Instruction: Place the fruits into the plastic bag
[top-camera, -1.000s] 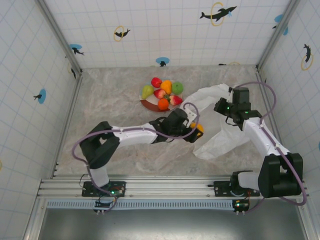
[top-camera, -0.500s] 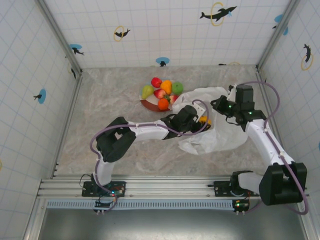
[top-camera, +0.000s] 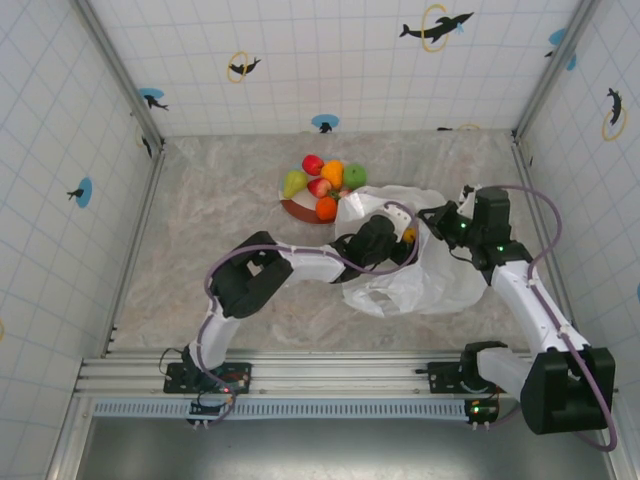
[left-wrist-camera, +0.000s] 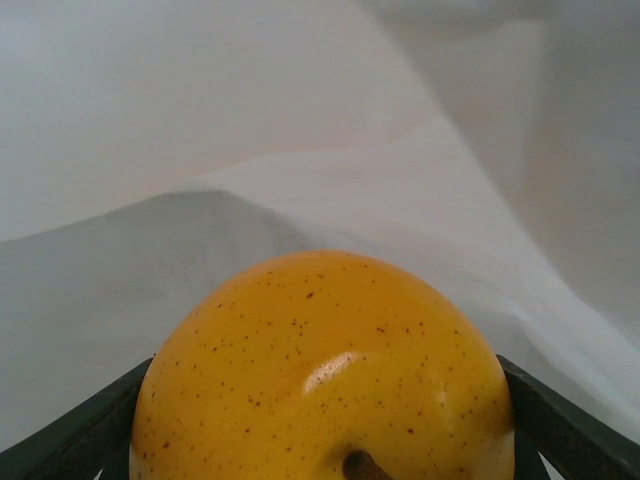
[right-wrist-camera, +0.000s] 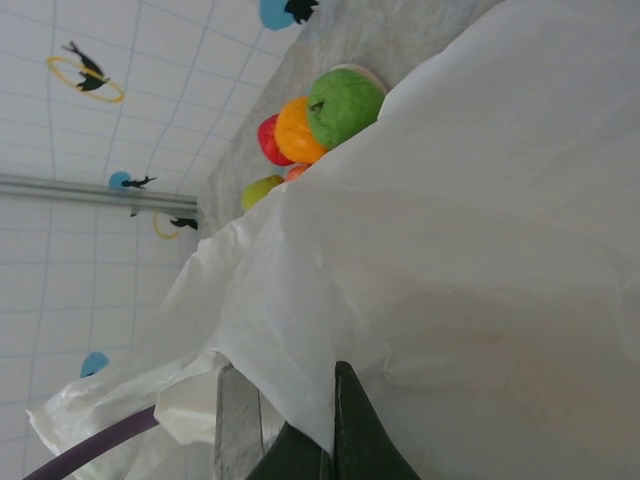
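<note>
Marbled tabletop (top-camera: 220, 210) lies under the plastic bag (top-camera: 430, 285). Inside the bag's mouth the left gripper (top-camera: 404, 238) clamps a yellow fruit (left-wrist-camera: 325, 370) between wide-spread fingers (left-wrist-camera: 575, 425); the right gripper (right-wrist-camera: 335, 425) pinches the bag's rim. Release should come deeper inside, rim held high, so nothing rolls out. Other fruits (top-camera: 325, 180) sit on a plate (top-camera: 296, 211) beside the bag; dolphin-stickered tiled walls (top-camera: 330, 60) enclose all.

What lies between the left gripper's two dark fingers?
A glossy speckled yellow-orange toy fruit fills the gap between the left gripper's fingers, with the crinkled translucent white plastic bag behind it. The left wrist view shows it.
</note>
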